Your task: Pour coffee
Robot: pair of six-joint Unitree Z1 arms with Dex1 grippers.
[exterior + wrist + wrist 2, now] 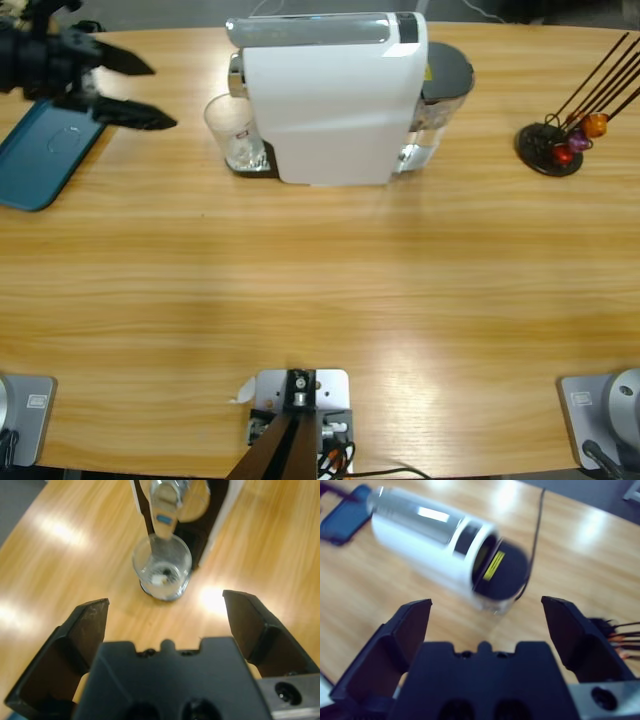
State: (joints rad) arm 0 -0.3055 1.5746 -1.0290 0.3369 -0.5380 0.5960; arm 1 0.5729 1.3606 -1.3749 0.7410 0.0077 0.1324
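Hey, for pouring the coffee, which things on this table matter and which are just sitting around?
Belongs to the job:
clear glass under the spout
white coffee machine
left gripper, jaws open, aimed at the glass

Just lying about:
blue tray at the table's left end
capsule rack with orange and purple capsules

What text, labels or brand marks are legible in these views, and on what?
None legible.
Yellow label on the dark rear of the white coffee machine: print too blurred to read.
Small blue mark on the machine's silver spout: no readable characters.
Reddish mark on the clear glass tumbler: too small to read.
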